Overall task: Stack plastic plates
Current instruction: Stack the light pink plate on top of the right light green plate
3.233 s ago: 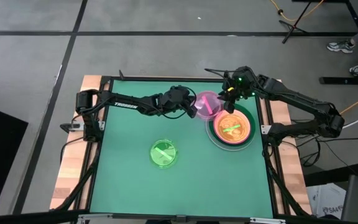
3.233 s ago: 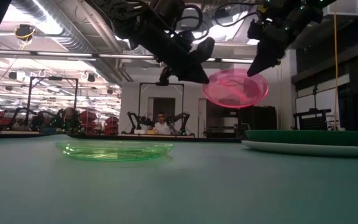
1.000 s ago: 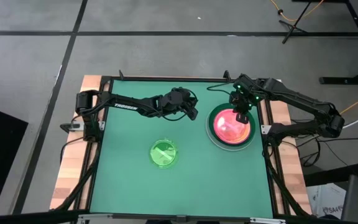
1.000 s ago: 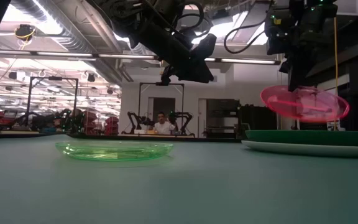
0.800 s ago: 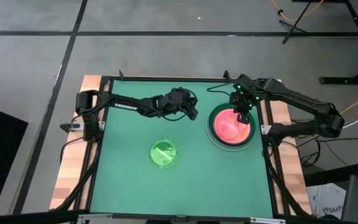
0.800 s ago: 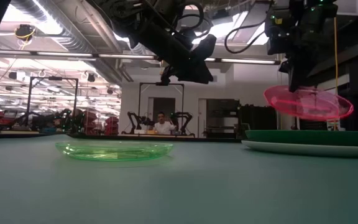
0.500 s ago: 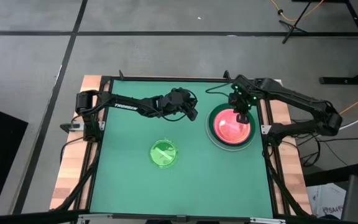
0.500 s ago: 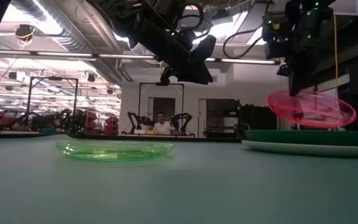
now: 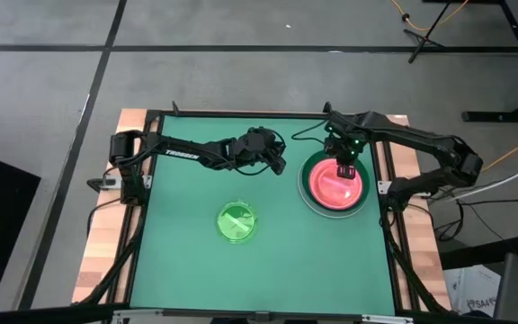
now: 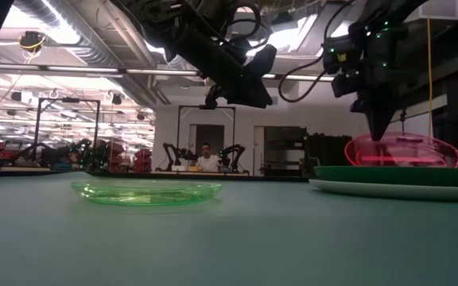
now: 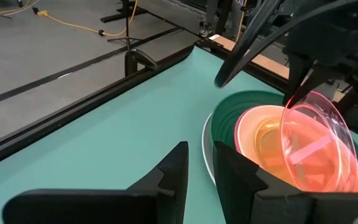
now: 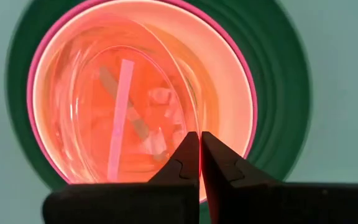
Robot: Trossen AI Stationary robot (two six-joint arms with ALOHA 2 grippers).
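A translucent pink plate with a centre bar [image 10: 408, 151] hangs over a stack at the table's right, with my right gripper [image 9: 346, 169] shut on it. The stack shows a dark green plate [image 12: 284, 81] outermost, on a pale plate [image 10: 388, 188]. Inside it lie a pink rim [image 12: 248, 93], a cream plate and an orange plate [image 11: 267, 138]. A translucent lime green plate [image 9: 237, 221] lies flat on the mat near the middle. My left gripper [image 11: 201, 168] hovers left of the stack, narrowly open and empty. My right gripper pinches the pink plate's rim [image 12: 191, 127] between its two fingers, on the far side of the plate. The fingers [image 10: 378, 127] come from above, pointing down. The plate tilts a little, its low side down inside the stack [image 11: 328, 180]. Whether it rests there I cannot tell.
Green mat stretches free in front of and left of the lime plate. Wooden borders [image 9: 106, 225] run along the table's left and right sides. Beyond the far edge a person [image 10: 206, 161] sits among other robot arms.
My right gripper has come down toward the stack, now shut on the pink plate. The plate has sunk from well above the dark green plate to just over it and now lies nearer level.
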